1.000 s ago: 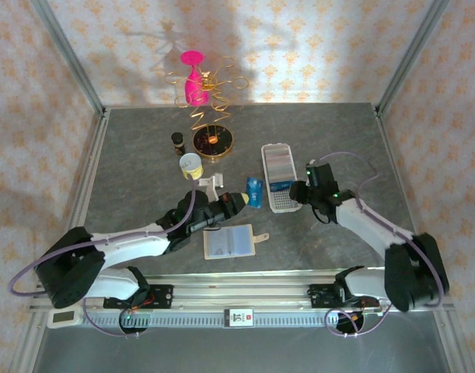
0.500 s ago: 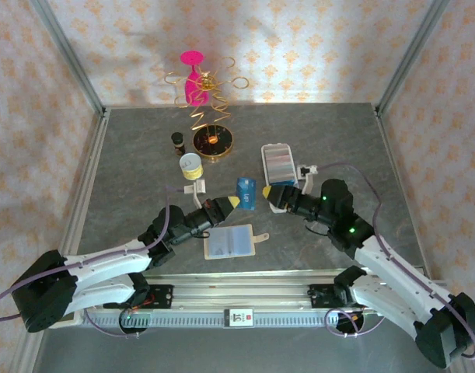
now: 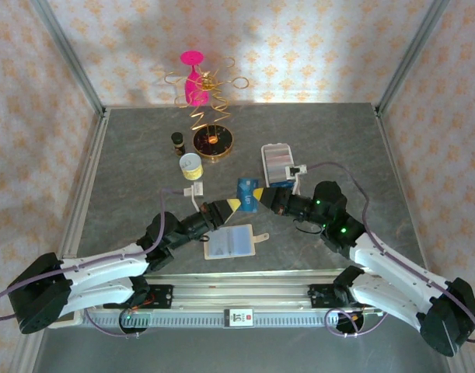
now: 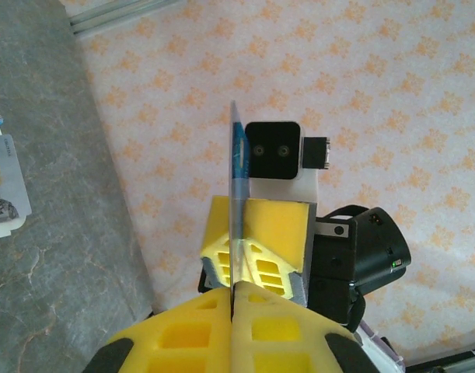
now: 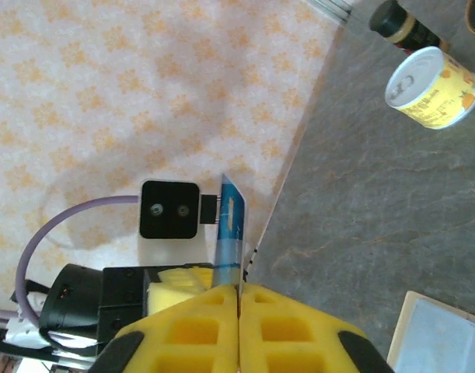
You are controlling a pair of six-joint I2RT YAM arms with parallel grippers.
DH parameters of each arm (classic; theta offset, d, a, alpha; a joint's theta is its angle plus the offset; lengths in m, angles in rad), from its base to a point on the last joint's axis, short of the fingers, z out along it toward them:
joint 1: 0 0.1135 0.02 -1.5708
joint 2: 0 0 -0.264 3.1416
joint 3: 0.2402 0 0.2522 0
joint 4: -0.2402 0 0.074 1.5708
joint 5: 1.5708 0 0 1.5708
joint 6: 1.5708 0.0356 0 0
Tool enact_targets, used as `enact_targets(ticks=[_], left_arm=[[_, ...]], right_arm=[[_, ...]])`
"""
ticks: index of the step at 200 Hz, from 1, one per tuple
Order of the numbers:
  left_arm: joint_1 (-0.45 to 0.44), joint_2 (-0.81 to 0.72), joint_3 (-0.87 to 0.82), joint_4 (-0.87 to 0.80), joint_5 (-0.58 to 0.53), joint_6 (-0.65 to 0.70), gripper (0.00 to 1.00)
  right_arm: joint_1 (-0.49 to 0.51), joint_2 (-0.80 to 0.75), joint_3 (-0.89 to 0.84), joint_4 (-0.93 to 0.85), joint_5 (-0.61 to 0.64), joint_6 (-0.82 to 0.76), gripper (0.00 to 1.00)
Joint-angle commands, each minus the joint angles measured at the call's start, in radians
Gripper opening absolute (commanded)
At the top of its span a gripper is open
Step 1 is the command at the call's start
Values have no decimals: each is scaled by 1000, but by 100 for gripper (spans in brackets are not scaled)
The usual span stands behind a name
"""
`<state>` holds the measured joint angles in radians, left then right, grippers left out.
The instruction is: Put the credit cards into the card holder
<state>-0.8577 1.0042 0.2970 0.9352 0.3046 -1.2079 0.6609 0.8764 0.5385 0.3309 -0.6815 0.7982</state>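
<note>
One blue credit card [image 3: 246, 193] is held flat above the table centre, pinched from both sides. My left gripper [image 3: 235, 203] is shut on its near-left end and my right gripper [image 3: 259, 194] is shut on its right end. The left wrist view shows the card [image 4: 235, 171] edge-on, rising out of my shut left gripper [image 4: 235, 294], with the right gripper's yellow fingers [image 4: 276, 225] clamped just beyond. From the right wrist, the card [image 5: 231, 225] sticks up from my shut right gripper [image 5: 239, 291]. The white card holder [image 3: 276, 159] lies behind the right arm, which hides its near end.
An open beige wallet [image 3: 231, 242] lies near the front, under the grippers. At the back left stand a yellow can [image 3: 190, 165], a small dark bottle [image 3: 177, 141], a round gold dish [image 3: 214, 141] and a pink glass [image 3: 193, 78] in a gold wire spiral.
My right gripper swung left from beside the card holder to the card and shut on it. My left arm rose, still holding the card.
</note>
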Motion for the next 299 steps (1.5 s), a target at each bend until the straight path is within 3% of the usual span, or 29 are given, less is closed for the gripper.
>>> enact_targets(ticks=[1, 19, 34, 49, 79, 111, 196, 299], left_arm=[[-9, -28, -11, 33, 2, -1, 0], [-9, -53, -19, -39, -1, 12, 1], [-11, -122, -41, -210, -52, 41, 31], [-12, -207, -70, -437, -136, 75, 45], [-12, -326, -66, -849, -268, 155, 48], [-14, -283, -18, -1109, -353, 222, 51], [-119, 47, 161, -1286, -507, 246, 56], [-169, 306, 308, -1348, -548, 248, 54]], right_arm=[[14, -2, 6, 59, -22, 7, 0], [14, -14, -10, 46, -27, 14, 0], [22, -34, -32, -55, 24, -18, 0], [33, -49, -77, -139, 90, -45, 0], [82, 0, -171, -118, 159, -45, 0], [162, 155, -181, -39, 205, -54, 0], [235, 382, -148, 108, 225, -49, 0], [249, 475, -129, 169, 239, -50, 0]])
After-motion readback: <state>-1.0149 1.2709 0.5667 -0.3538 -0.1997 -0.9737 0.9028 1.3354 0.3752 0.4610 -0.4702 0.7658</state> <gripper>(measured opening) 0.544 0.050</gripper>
